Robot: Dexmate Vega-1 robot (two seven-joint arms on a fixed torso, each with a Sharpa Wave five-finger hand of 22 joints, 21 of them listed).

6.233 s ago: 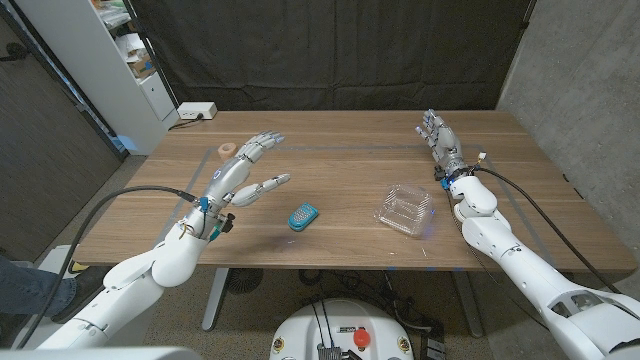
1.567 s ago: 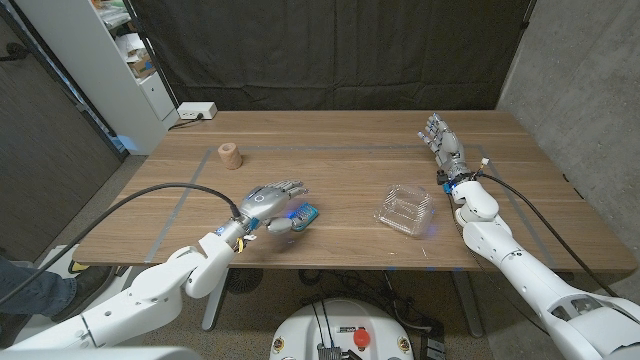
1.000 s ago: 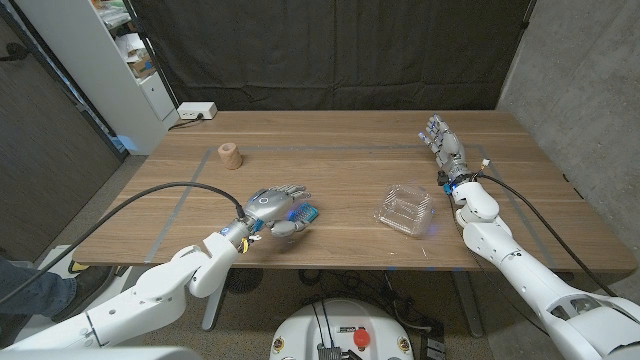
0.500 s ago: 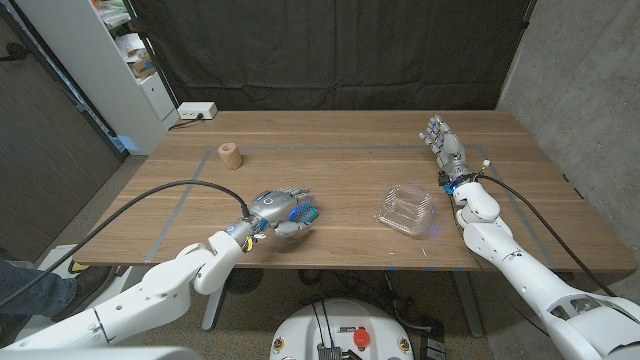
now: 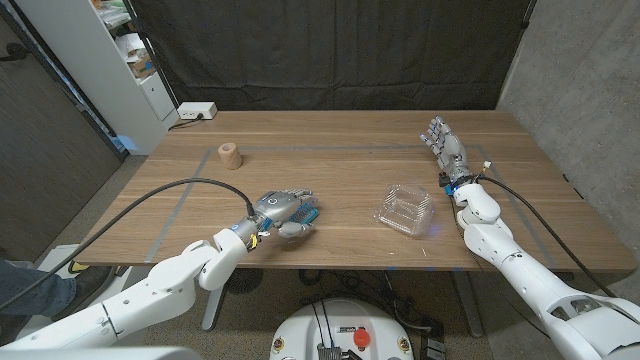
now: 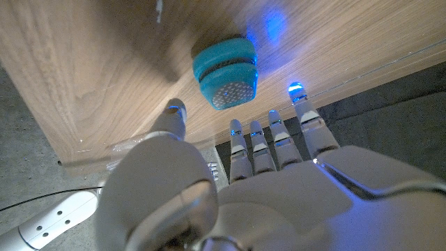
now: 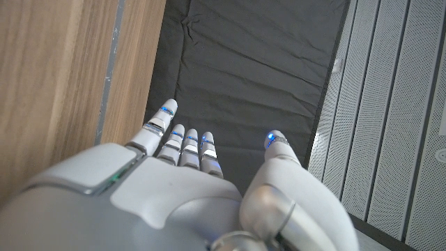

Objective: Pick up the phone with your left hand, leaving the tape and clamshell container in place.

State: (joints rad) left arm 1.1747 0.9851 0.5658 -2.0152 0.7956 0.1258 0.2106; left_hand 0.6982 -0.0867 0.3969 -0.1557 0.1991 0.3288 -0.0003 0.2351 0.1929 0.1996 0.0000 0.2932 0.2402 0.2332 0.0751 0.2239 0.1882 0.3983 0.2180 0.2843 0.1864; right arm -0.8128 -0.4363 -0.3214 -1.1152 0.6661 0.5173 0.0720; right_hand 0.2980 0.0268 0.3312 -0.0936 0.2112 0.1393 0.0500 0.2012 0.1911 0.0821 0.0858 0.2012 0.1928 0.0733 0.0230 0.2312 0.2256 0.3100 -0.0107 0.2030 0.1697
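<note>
The blue phone (image 5: 308,212) lies flat on the wooden table (image 5: 340,165), near its front edge. My left hand (image 5: 279,207) hovers low over the phone's near end and covers part of it. In the left wrist view the phone (image 6: 224,72) lies just beyond the fingertips (image 6: 296,90), between them and the thumb, and nothing grips it. The brown tape roll (image 5: 230,155) stands at the back left. The clear clamshell container (image 5: 405,209) sits right of the phone. My right hand (image 5: 445,148) stands by the far right, its fingers straight and holding nothing.
A white power strip (image 5: 196,111) lies at the table's back left corner. A white shelf unit (image 5: 125,60) stands beyond the left side. The table's front edge runs close behind my left hand. A person's leg (image 5: 22,285) shows at the lower left.
My left hand came down from the tape's side to the phone, and in the last second crept a little further right over it. The right hand, tape and container stayed put.
</note>
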